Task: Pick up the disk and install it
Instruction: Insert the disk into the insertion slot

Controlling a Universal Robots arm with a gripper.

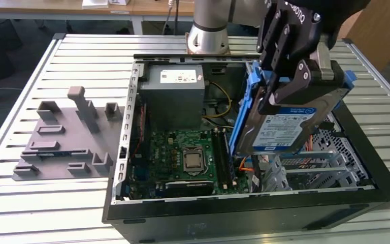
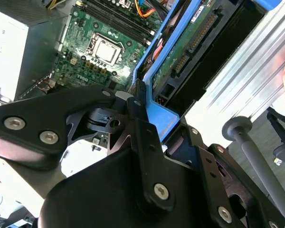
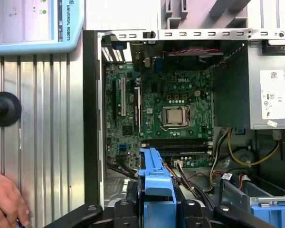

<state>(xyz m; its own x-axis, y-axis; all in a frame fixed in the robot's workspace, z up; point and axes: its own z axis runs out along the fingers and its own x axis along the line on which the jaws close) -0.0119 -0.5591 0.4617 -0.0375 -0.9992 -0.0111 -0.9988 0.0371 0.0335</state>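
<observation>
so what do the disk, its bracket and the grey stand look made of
Disk: seems metal, with a dull silver body under a glossy white-and-blue label, likely paper.
Bracket: likely plastic, an even bright blue with a moulded look.
Stand: probably plastic, matte grey all over.

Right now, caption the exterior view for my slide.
Gripper holds the disk upright over the open case, with the grey stand at the exterior view's left.

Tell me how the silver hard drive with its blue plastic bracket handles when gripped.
The silver hard drive is probably rigid: metal-bodied, held on edge in the gripper without sagging. Likely dense for its size. Its blue plastic bracket may flex.
</observation>
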